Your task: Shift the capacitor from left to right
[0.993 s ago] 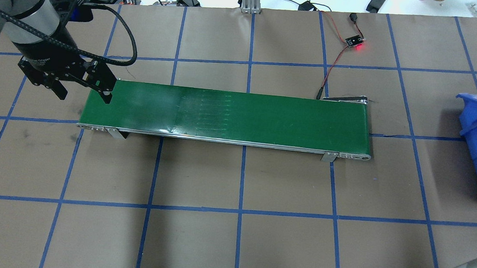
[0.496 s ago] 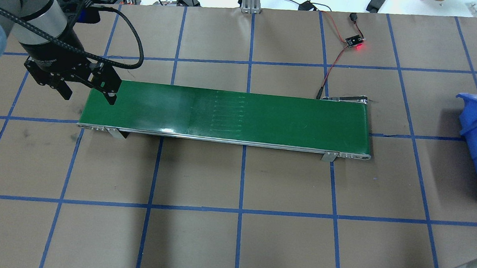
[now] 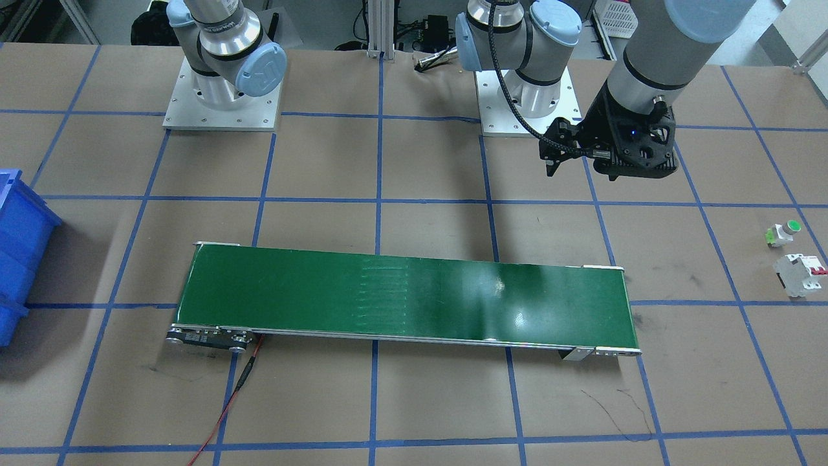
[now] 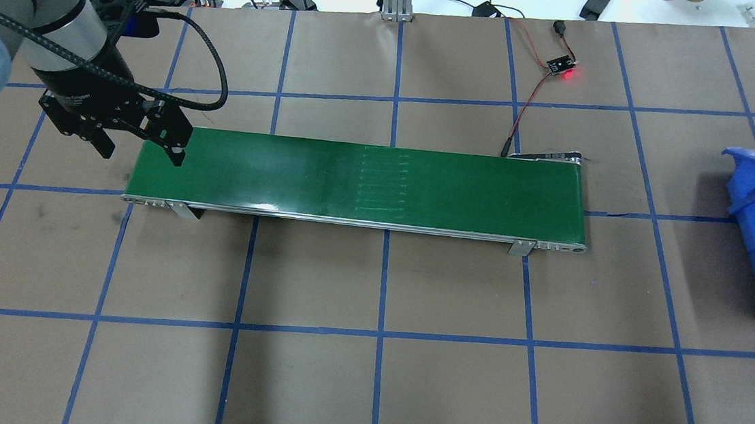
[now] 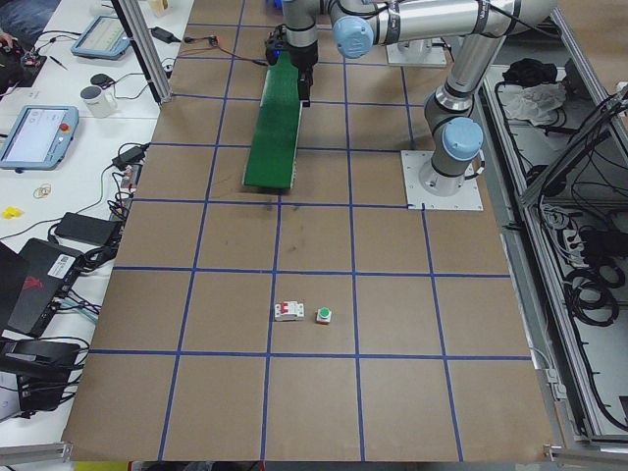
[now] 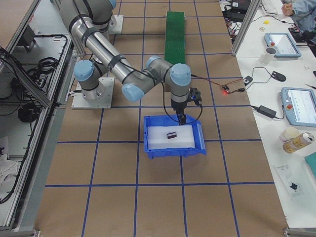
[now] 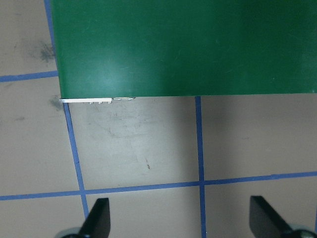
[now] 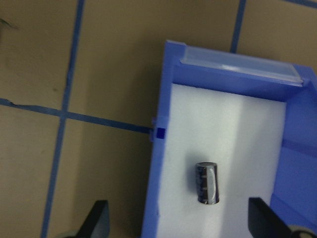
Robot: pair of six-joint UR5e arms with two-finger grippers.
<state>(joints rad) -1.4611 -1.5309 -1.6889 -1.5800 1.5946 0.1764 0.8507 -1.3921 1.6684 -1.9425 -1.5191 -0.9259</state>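
Capacitor (image 8: 207, 182) lies on white foam (image 8: 247, 139) inside the blue bin (image 8: 161, 163), below the released right hand (image 8: 181, 220).

The capacitor (image 8: 207, 183) under the right jaws is dark brown-black with a pale silvery stripe. It lies on white lining (image 8: 247, 129) in a blue bin (image 8: 159, 163). Ahead of the black left jaws the belt (image 7: 183, 44) is plain green. The desk (image 7: 133, 144) under them is brown with a grid of blue lines. The breaker (image 3: 801, 274) is white with red switches. The button (image 3: 783, 232) has a green cap.
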